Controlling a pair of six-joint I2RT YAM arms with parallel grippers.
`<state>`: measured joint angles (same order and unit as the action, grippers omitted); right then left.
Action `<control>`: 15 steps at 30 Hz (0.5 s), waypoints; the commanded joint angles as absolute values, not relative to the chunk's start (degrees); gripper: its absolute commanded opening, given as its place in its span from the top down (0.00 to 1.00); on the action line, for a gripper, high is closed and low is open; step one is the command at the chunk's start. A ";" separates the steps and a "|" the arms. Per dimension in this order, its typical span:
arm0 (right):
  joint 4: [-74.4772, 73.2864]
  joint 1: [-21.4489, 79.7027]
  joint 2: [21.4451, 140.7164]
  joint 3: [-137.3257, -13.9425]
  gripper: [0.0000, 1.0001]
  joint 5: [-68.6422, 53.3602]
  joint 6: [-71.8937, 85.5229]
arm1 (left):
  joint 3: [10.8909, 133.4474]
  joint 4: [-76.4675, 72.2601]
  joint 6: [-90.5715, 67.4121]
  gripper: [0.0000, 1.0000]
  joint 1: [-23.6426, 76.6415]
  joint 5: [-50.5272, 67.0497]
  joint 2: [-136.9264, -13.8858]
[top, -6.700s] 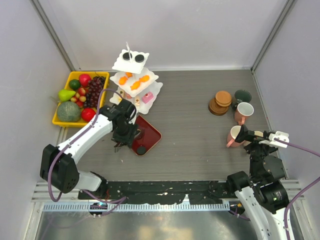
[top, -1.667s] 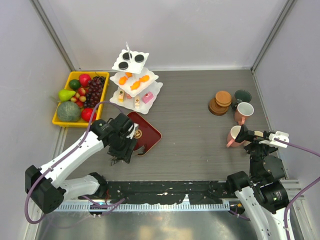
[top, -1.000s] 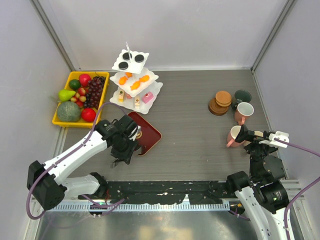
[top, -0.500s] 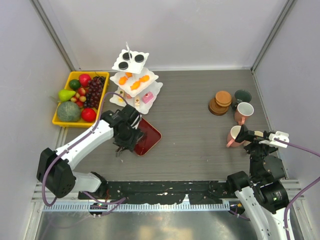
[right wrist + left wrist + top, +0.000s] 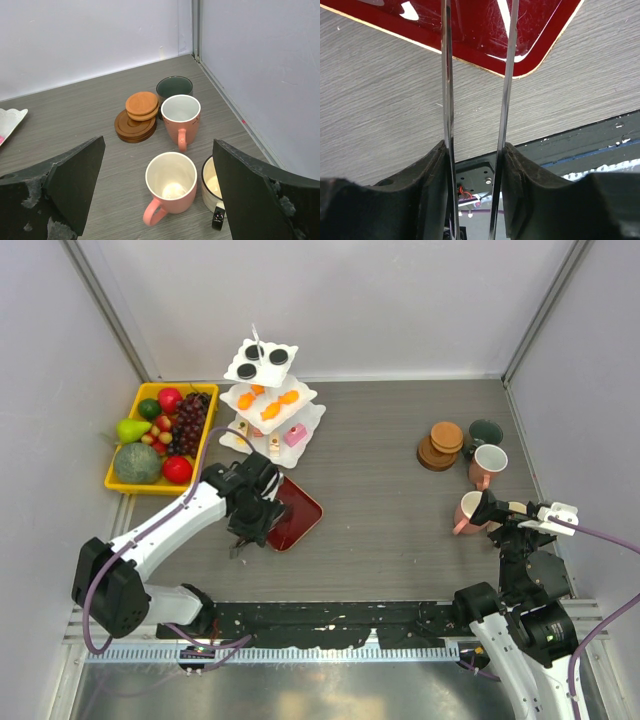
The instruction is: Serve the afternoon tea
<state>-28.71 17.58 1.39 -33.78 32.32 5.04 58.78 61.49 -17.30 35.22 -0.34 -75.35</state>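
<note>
From above, the white three-tier stand (image 5: pixel 272 398) stands at the far left of the table (image 5: pixel 380 490). It carries black round pastries (image 5: pixel 264 355) on top, orange pastries (image 5: pixel 268 406) in the middle and pink and cream pastries (image 5: pixel 290 435) on the lowest tier. Left of it lies a yellow tray (image 5: pixel 140 488) of fruit (image 5: pixel 165 430). Just near of the stand lies a red tray (image 5: pixel 298 512), and the left gripper (image 5: pixel 250 525) hangs over its left edge. At the far right, brown coasters (image 5: pixel 441 445) are stacked beside the mugs (image 5: pixel 488 462), with the right gripper (image 5: pixel 492 508) at the nearest one. The left wrist view shows the left gripper (image 5: pixel 475 165) pinching metal tongs (image 5: pixel 448 75), one finger pressed against each arm. The arms reach over the red tray's (image 5: pixel 485 30) corner, their tips out of frame. In the right wrist view the right gripper (image 5: pixel 159 150) has its jaws spread wide and holds nothing. Ahead stand the near pink mug (image 5: pixel 170 182), the far pink mug (image 5: pixel 180 117), the dark green mug (image 5: pixel 174 86) and the beige mug (image 5: pixel 212 185), which is partly hidden by a finger. The coasters (image 5: pixel 137 117) sit left of the green one.
</note>
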 commanded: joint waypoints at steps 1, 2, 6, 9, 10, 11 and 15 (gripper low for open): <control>-26.46 17.84 1.49 -33.66 0.05 33.31 4.75 | 59.32 61.61 -16.35 0.57 35.07 1.76 -74.54; -26.46 17.84 1.58 -33.66 0.05 33.22 4.75 | 60.02 62.13 -16.26 0.58 35.16 1.67 -73.92; -26.46 17.84 1.67 -33.75 0.05 33.13 4.75 | 63.27 64.59 -16.00 0.61 35.16 1.23 -70.85; -26.46 17.84 1.58 -33.75 0.05 33.13 4.75 | 67.66 66.61 -15.38 0.61 35.16 0.44 -69.17; -26.46 17.84 1.58 -33.66 0.05 33.13 4.83 | 69.76 67.58 -15.12 0.61 35.07 -1.13 -68.91; -26.37 17.75 1.58 -33.75 0.05 33.22 4.75 | 71.70 68.54 -14.60 0.61 34.89 -1.84 -68.82; -26.46 17.93 1.76 -33.66 0.05 33.13 4.75 | 83.29 71.36 -12.66 0.61 33.84 -4.04 -69.52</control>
